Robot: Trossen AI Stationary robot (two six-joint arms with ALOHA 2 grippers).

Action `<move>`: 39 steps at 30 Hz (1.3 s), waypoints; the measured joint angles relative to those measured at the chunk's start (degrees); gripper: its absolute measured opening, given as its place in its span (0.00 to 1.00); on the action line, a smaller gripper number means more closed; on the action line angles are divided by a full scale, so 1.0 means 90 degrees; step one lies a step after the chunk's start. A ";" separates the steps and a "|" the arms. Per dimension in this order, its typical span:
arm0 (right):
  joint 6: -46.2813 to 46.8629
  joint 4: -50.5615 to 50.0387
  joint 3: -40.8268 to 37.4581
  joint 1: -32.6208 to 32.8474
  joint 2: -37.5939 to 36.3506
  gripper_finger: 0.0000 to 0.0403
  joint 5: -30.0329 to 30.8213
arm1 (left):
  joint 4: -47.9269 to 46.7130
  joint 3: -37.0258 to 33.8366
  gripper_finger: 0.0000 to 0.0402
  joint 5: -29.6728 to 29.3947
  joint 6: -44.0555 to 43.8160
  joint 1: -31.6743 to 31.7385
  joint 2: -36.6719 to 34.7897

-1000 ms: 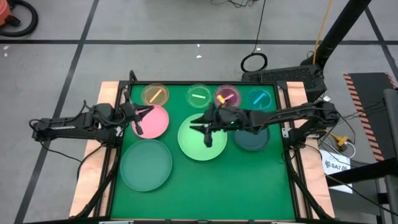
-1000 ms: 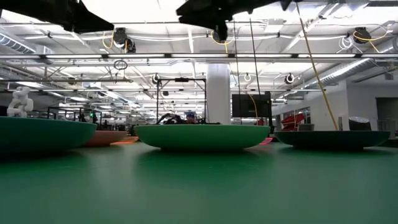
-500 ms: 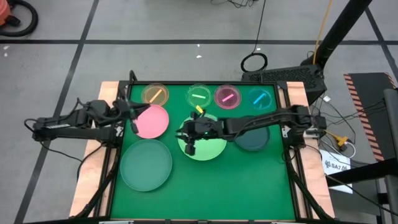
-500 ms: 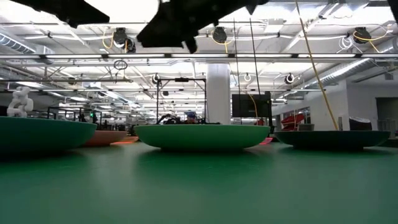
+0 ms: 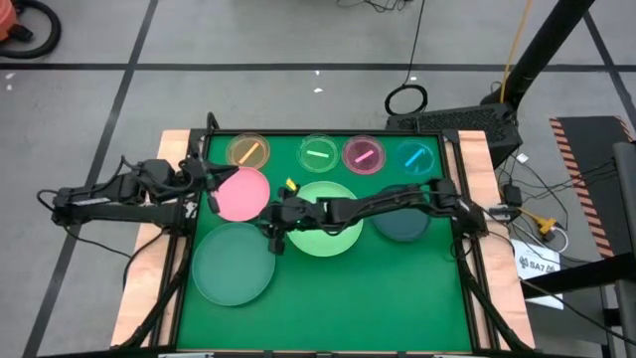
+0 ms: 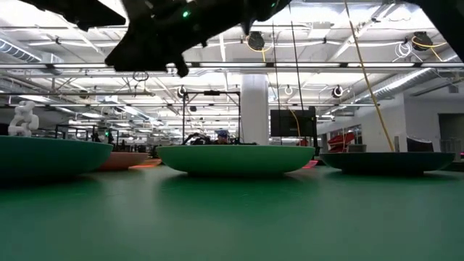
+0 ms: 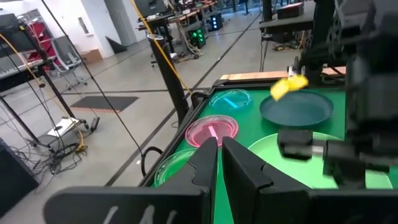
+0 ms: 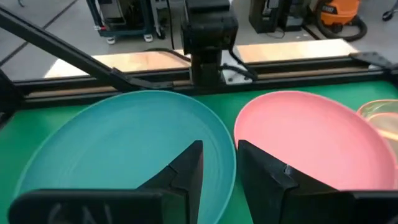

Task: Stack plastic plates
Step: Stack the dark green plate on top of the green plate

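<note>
Four larger plates lie flat on the green mat: pink [image 5: 241, 194], light green [image 5: 323, 221], teal and dark teal [image 5: 402, 221]. Four small plates line the far edge: amber [image 5: 247, 151], green [image 5: 318, 154], pink [image 5: 363, 155], blue [image 5: 416, 157]. My right gripper [image 5: 275, 237] is open and hovers above the mat between the light green, pink and teal plates; its wrist view shows the teal plate [image 8: 124, 137] and the pink one [image 8: 311, 137] ahead of it [image 8: 219, 165]. My left gripper [image 5: 211, 191] is shut, raised beside the pink plate's left rim.
A raised black frame [image 5: 169, 149] borders the mat. The right arm [image 5: 397, 202] stretches across the light green and dark teal plates. Bare mat [image 5: 397, 288] lies along the near edge to the right of the teal plate.
The right gripper has swept toward the table's left and a little nearer, from over the middle of the light green plate to past its left rim. The left gripper has barely moved. No plate has moved.
</note>
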 joint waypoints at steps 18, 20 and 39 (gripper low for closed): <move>0.0221 -0.0638 0.0197 -0.0027 0.0555 0.29 -0.0003 | -0.0006 0.0000 0.08 -0.0001 0.0044 0.0000 0.0001; 0.0286 -0.0888 0.0400 -0.0029 0.0557 0.32 0.0096 | -0.0008 0.0000 0.08 0.0001 0.0042 0.0000 0.0001; 0.0746 -0.1004 0.0934 0.0111 0.0628 0.44 0.0172 | 0.0033 0.0000 0.08 0.0001 0.0075 -0.0001 0.0001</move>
